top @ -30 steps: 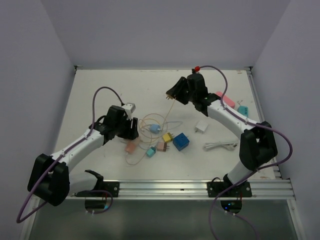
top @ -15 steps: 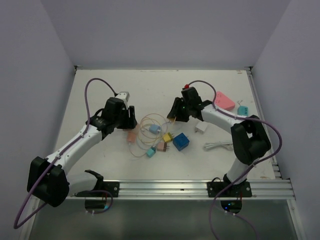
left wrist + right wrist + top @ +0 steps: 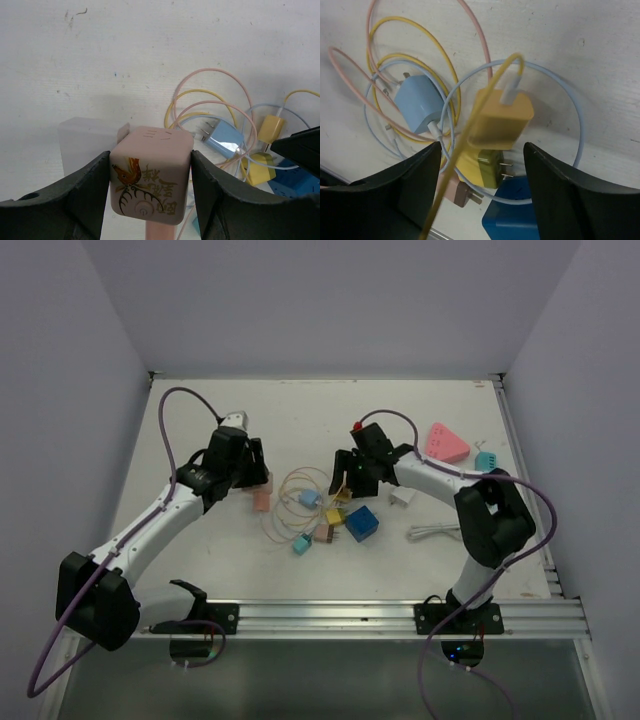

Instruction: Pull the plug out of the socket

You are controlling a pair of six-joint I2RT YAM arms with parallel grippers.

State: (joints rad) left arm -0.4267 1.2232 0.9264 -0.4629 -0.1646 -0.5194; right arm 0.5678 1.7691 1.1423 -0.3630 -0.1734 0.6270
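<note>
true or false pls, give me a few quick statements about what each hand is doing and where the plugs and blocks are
1. The left hand grips a pink cube socket between its fingers. True.
2. The right hand is shut on the blue cube. False: its jaws stand open and the cube lies on the table.
3. A pink triangular block lies at the far right. True.
4. The light blue plug is in the left hand. False: it lies among the cable loops.
</note>
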